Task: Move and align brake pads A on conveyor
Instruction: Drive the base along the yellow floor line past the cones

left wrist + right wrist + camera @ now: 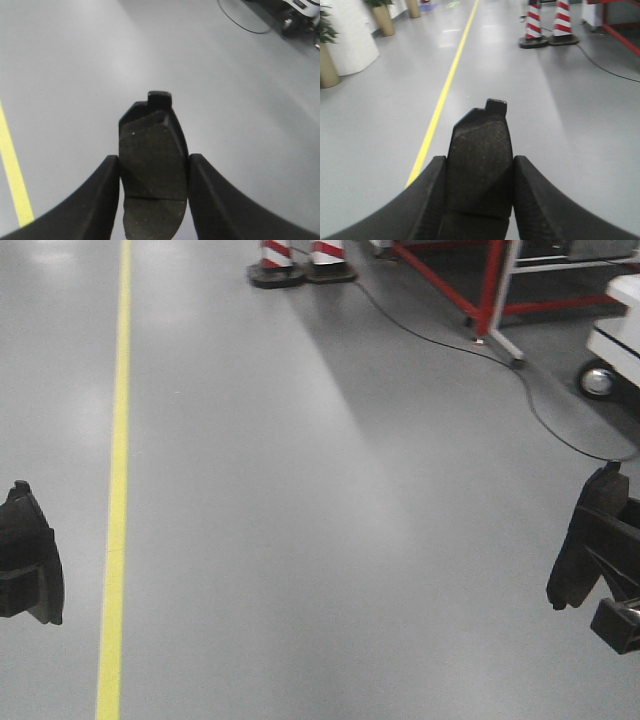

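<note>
Each gripper carries one brake pad A above a grey floor. In the left wrist view, my left gripper is shut on a dark grey pad that stands lengthwise between the fingers, its groove low down and a tab at its far end. My right gripper is shut the same way on a second pad. In the front view the left pad shows at the left edge and the right pad at the right edge. The conveyor is out of view.
A yellow floor line runs along the left. Red-and-white striped cones stand far ahead. A red frame, a black cable and a white wheeled cart are at the right. Planters stand far left.
</note>
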You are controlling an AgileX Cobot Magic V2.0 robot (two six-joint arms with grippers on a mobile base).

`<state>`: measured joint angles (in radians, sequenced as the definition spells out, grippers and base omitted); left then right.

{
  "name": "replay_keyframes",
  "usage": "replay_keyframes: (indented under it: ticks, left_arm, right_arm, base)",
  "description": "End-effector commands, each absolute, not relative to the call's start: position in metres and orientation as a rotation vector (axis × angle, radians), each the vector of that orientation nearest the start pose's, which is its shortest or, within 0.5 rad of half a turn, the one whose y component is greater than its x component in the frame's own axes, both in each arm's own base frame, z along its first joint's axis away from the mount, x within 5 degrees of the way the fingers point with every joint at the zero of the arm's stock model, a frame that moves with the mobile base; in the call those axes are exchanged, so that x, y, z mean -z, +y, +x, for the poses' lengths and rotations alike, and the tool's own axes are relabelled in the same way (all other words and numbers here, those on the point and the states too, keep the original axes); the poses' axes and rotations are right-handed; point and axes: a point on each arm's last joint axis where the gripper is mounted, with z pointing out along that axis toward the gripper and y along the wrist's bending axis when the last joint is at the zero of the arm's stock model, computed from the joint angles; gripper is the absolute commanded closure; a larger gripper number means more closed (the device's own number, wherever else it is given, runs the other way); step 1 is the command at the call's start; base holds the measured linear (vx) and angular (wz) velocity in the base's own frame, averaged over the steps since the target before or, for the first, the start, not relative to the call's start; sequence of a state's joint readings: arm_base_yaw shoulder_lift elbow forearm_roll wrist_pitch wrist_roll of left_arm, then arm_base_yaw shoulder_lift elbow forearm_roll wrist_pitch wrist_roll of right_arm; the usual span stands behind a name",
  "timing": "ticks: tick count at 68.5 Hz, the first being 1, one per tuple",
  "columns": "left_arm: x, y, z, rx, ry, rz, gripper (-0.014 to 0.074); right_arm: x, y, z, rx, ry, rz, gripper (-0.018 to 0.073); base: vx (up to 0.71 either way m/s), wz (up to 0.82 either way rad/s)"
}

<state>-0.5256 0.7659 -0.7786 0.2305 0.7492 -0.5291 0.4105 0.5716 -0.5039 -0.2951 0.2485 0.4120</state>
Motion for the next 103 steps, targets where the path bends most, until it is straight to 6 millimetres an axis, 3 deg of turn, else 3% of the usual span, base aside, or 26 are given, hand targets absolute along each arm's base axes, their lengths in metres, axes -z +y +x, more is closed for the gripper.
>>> replay_keyframes:
  ticks: [1,39,103]
  left_arm:
    - [-0.3552,-0.0618,0.1328,0.369,2.109,0.104,0.0540]
    - [-0.3552,-0.0618,0.1328,0.369,2.109,0.104,0.0540]
    - [-0.3552,-0.0618,0.1328,0.369,2.109,0.104,0.0540]
  right_arm:
    - [-0.3346,0.0449,0.1146,-0.347,1.659,-0.222,0.0536]
    - [-0.3346,0.0449,0.1146,-0.347,1.659,-0.222,0.0536]
    - [-0.3346,0.0449,0.1146,-0.347,1.659,-0.222,0.0536]
  base:
    - [0.17,0.54]
    - [0.25,0.35]
    - [0.46,0.05]
